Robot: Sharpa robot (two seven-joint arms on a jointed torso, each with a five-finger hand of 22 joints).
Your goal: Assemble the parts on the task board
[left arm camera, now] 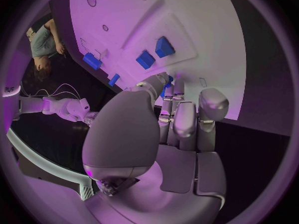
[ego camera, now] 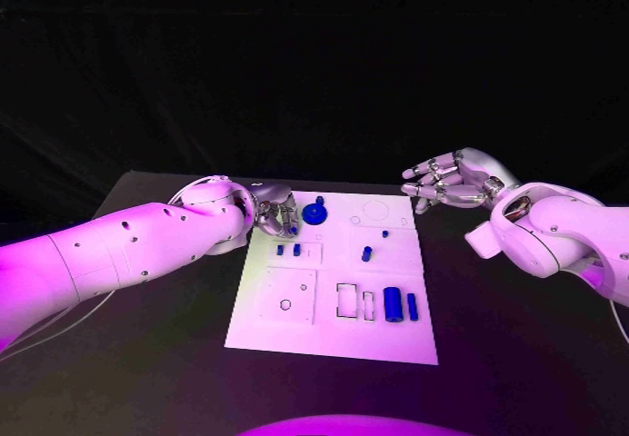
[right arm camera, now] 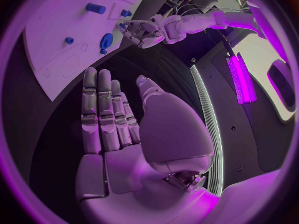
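I see my left hand (ego camera: 273,213) at the task board (ego camera: 334,341)'s far left edge, fingers curled beside a round blue knob part (ego camera: 314,213); whether it grips it, I cannot tell. My right hand (ego camera: 445,182) hovers spread and empty. Two blue cylinders (ego camera: 400,304) lie lengthwise, pointing toward me.

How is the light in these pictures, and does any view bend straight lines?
Head view: purple light falls on the task board, background black. Left wrist view: fisheye curves the board's edges behind the left robot hand. Right wrist view: the same bending, plus a bright glowing strip beyond the right robot hand.
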